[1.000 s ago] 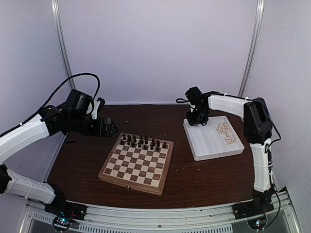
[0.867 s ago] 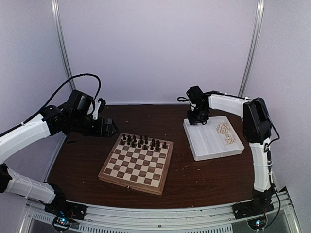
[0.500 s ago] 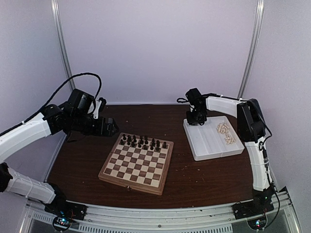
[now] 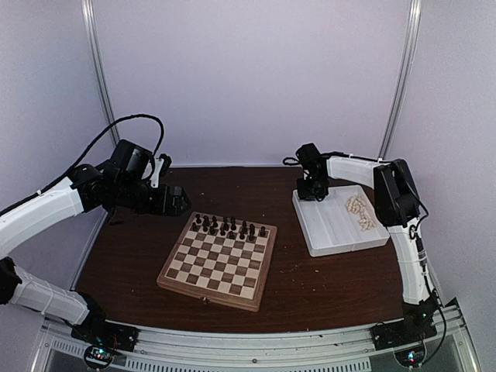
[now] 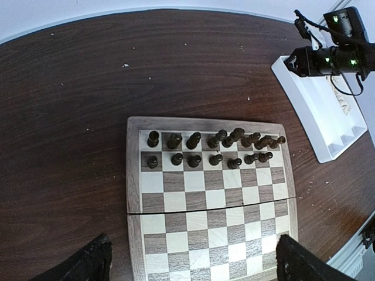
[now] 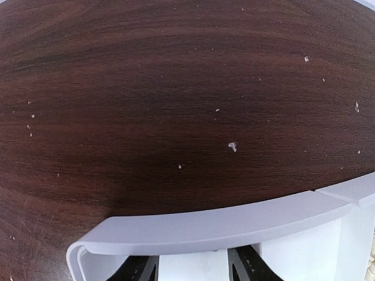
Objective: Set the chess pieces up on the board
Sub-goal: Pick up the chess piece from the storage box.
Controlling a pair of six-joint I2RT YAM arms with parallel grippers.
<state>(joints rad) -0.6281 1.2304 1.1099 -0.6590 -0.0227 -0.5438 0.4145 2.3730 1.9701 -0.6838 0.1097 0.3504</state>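
Observation:
The board (image 4: 219,260) lies mid-table; in the left wrist view (image 5: 211,216) it fills the lower half. Dark chess pieces (image 4: 229,226) stand in its two far rows, also seen from the left wrist (image 5: 214,149). Pale pieces (image 4: 360,213) lie heaped in the white tray (image 4: 333,232). My left gripper (image 4: 174,200) hovers beyond the board's far left corner, open wide and empty; its fingers (image 5: 88,264) frame the board. My right gripper (image 4: 310,191) is at the tray's far left corner, open and empty, its fingertips (image 6: 137,270) down inside the tray wall (image 6: 222,225).
The tray stands right of the board, its far end under my right arm (image 5: 334,55). Dark wooden tabletop (image 6: 176,88) with small pale specks surrounds both. White booth walls and metal posts close in the back and sides.
My right arm's elbow has swung in and its gripper has shifted slightly left at the tray corner. My left gripper has edged a little toward the board. No piece has moved.

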